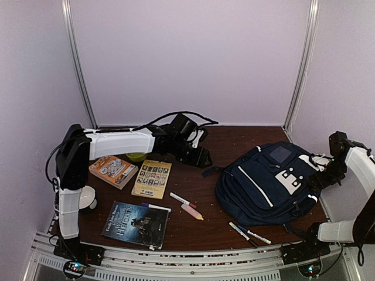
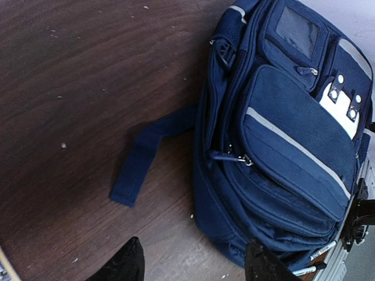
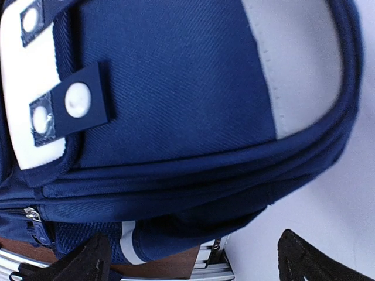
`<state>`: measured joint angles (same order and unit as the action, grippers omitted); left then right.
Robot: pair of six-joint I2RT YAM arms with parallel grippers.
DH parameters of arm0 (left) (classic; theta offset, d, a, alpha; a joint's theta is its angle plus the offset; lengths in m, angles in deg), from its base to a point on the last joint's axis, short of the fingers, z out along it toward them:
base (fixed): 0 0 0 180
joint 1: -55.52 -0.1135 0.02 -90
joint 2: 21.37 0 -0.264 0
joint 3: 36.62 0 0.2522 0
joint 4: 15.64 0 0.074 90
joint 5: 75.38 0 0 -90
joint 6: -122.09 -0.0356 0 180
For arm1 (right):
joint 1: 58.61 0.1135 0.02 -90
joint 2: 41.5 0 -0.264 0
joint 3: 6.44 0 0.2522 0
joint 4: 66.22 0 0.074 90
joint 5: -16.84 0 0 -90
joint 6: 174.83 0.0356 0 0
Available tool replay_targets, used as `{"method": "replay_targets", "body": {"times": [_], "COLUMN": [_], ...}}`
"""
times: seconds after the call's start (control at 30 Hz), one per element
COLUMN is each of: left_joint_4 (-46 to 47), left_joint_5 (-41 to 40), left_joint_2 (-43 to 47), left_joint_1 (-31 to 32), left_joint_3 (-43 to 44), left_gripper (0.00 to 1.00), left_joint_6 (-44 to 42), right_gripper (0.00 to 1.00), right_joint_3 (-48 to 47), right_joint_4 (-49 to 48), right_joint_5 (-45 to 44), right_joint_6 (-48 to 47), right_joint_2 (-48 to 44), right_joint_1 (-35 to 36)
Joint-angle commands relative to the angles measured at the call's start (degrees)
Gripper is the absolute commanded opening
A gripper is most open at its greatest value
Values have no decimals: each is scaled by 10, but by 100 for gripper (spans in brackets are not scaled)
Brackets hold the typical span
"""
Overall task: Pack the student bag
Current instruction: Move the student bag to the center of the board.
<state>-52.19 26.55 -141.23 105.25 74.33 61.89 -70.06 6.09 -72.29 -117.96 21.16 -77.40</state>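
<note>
Student bag (image 1: 266,184) lying flat on the right of the bench (image 1: 193,240), an arm moving at either side.
Nearest, two pens (image 1: 249,233) are lying just in front of the bag and a dark book (image 1: 136,224) well to its left; markers (image 1: 187,206), a yellow book (image 1: 152,178) and an orange book (image 1: 113,171) are sitting farther back, left of it. The right fingers (image 3: 82,263) are gaping wide at the bag's right edge, gripping nothing. The left fingers (image 2: 126,264) are standing apart and empty, facing the bag's left side over its loose strap (image 2: 146,158).
</note>
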Motion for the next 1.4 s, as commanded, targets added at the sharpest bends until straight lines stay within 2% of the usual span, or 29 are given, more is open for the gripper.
{"method": "replay_targets", "body": {"times": [0.0, 0.2, 0.3, 0.5, 0.7, 0.93, 1.13, 1.37], "left_joint_4": [41, 50, 30, 23, 23, 27, 23, -29], "left_joint_5": [71, 113, 100, 74, 32, 12, 24, 27], "left_joint_2": [-65, -98, -91, -49, 19, 45, 25, -19], "left_joint_1": [5, 16, 28, 34, 39, 45, 67, 103], "left_joint_3": [54, 70, 63, -12, -108, -172, -155, -78], "left_gripper": [61, 60, 58, 56, 55, 54, 53, 52], "left_joint_6": [32, 41, 22, 4, 13, 23, 7, -32], "right_gripper": [100, 93, 91, 88, 87, 87, 87, 89], "right_joint_3": [1, -17, -47, -119, -259, -424, -511, -557], "right_joint_4": [5, -46, -53, -71, -78, -69, -75, -86], "right_joint_5": [47, 49, 59, 72, 46, 40, 53, 52], "right_joint_6": [-46, -79, -78, -60, -18, 13, 34, 56], "right_joint_2": [59, 153, 201, 293, 422, 538, 604, 639], "right_joint_1": [-20, -14, -6, 81, 181, 265, 301, 317]}}
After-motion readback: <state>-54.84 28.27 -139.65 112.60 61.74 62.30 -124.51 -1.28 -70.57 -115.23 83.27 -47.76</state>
